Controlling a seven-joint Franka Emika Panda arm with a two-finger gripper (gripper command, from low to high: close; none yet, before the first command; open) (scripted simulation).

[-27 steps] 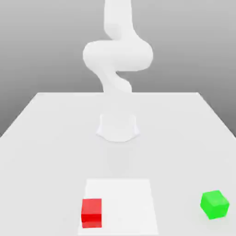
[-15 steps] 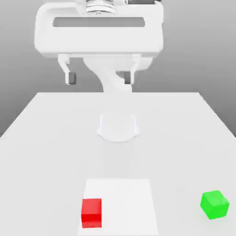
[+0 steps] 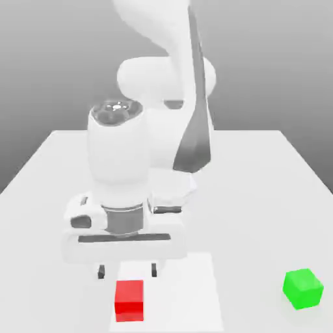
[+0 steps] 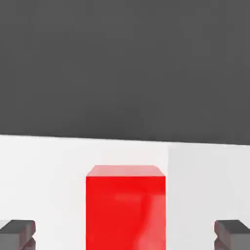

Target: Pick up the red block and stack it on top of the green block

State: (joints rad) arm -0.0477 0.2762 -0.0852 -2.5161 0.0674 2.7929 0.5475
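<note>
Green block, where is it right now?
The small green cube sits on the white table near the front edge at the exterior view's right, well apart from the red cube and the open gripper above that cube.

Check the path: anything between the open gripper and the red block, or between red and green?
Nothing visible. The gripper hangs open just above the red block, and bare table lies between it and the green block.

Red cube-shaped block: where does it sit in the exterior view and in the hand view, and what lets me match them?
Exterior view: the red cube-shaped block sits low, just below the open gripper.
Hand view: it stands centred between the dark fingertips.
Shared landmark: the lighter square patch under it.
</note>
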